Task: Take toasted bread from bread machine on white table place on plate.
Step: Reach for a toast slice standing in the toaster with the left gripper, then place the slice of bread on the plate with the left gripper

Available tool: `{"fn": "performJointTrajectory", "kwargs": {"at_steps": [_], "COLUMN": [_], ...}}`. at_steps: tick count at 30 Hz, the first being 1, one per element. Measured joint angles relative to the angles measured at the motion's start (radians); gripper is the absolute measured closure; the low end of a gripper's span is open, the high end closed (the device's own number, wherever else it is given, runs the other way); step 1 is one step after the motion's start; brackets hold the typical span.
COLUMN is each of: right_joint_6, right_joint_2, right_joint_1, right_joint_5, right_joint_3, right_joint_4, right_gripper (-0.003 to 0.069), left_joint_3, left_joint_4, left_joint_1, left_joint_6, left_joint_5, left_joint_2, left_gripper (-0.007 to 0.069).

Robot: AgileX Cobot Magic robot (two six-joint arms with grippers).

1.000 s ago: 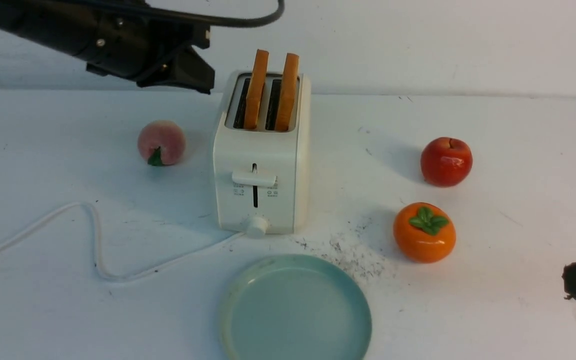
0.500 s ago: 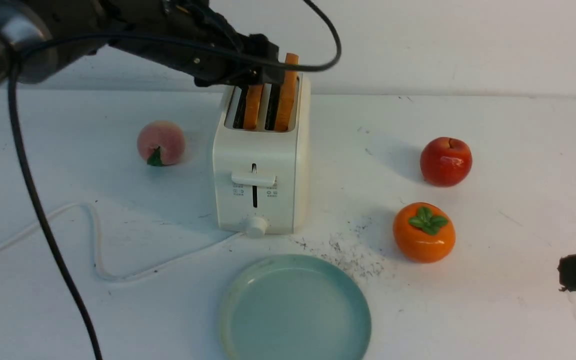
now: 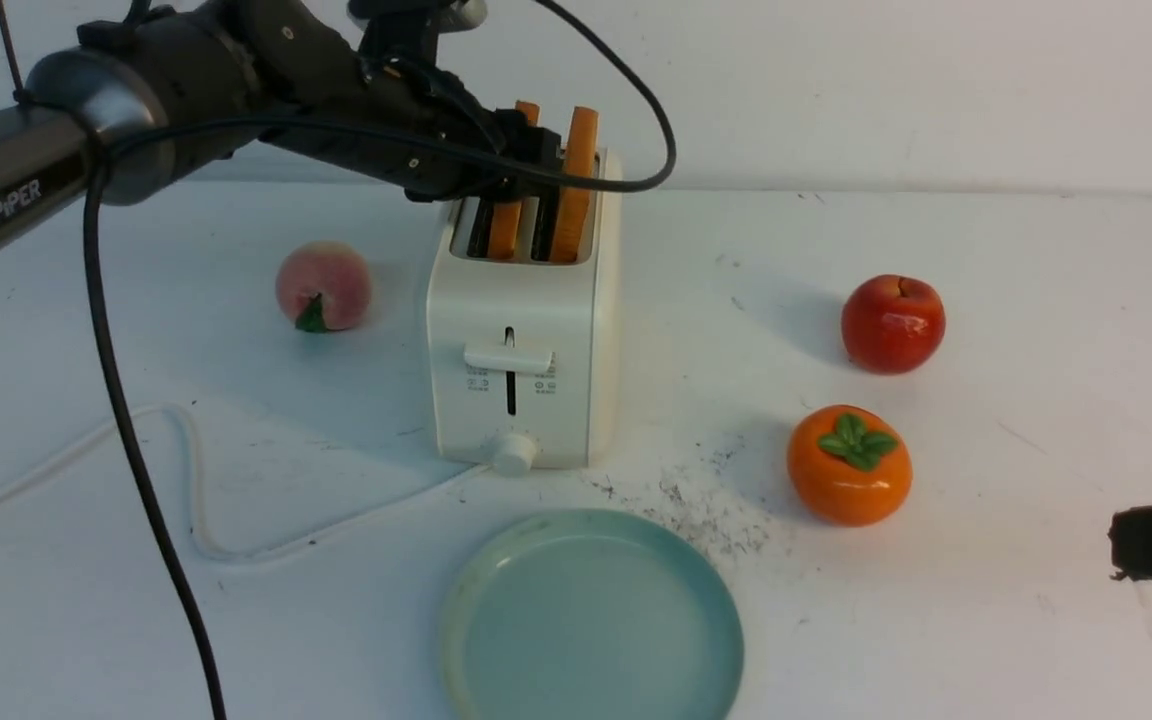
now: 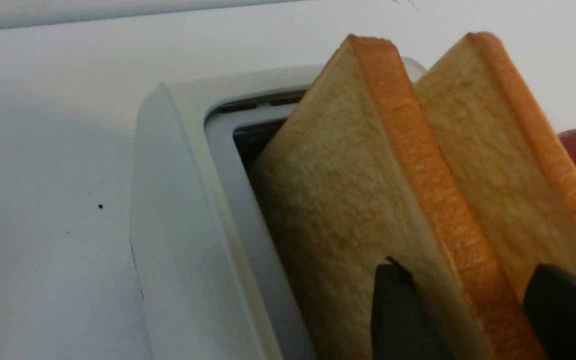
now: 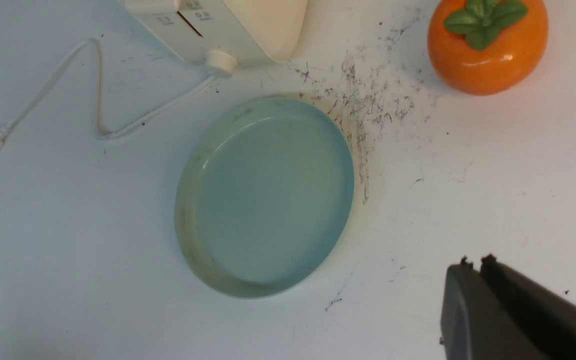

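Note:
The cream-white bread machine (image 3: 521, 330) stands mid-table with two toasted slices upright in its slots, the left slice (image 3: 506, 225) and the right slice (image 3: 574, 180). My left gripper (image 3: 534, 150) is open at the toaster's top. In the left wrist view its fingers (image 4: 393, 305) straddle the left slice (image 4: 338, 200), one on its pale face, the other between it and the right slice (image 4: 488, 165). The teal plate (image 3: 591, 620) lies empty in front of the toaster. My right gripper (image 3: 1121, 545) is shut and empty at the right edge, well above the white table (image 3: 986, 620). It also shows in the right wrist view (image 5: 475, 262).
A peach (image 3: 323, 285) sits left of the toaster. A red apple (image 3: 893, 322) and an orange persimmon (image 3: 848, 464) sit to its right. The white cord (image 3: 186, 470) loops across the front left. Dark scuff marks (image 3: 706, 510) lie between plate and persimmon.
My left arm has swung in from the upper left to the toaster's top, and its fingers now straddle the left slice. The slices have not risen. The right gripper has edged slightly left.

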Motion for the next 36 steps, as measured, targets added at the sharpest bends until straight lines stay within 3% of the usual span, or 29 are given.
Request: {"fn": "performJointTrajectory", "kwargs": {"at_steps": [5,14,20,28,32,36], "right_joint_6": [0.0,0.0,0.0,0.0,0.0,0.0], "right_joint_2": [0.0,0.0,0.0,0.0,0.0,0.0], "right_joint_1": [0.0,0.0,0.0,0.0,0.0,0.0], "right_joint_5": [0.002,0.003,0.003,0.003,0.003,0.007], "right_joint_3": [0.0,0.0,0.0,0.0,0.0,0.0], "right_joint_4": [0.003,0.003,0.008,0.007,0.007,0.007], "right_gripper": [0.0617,0.0604,0.0595,0.0585,0.0579,0.0575], "left_joint_3": [-0.003,-0.001,-0.001,-0.007,-0.01,0.016], "left_joint_4": [0.006,0.037,0.026,0.017,-0.008,-0.042], "left_joint_1": [0.006,0.005,0.005,0.005,0.004,0.004], "left_joint_6": [0.0,0.0,0.0,-0.143,-0.153,-0.171], "left_joint_5": [0.001,0.048,0.114,0.416,0.619,0.7], "left_joint_2": [-0.003,-0.098,-0.299,-0.542,-0.567,-0.563], "left_gripper": [0.0555,0.0547,0.0547,0.0547,0.0547,0.0547]}}
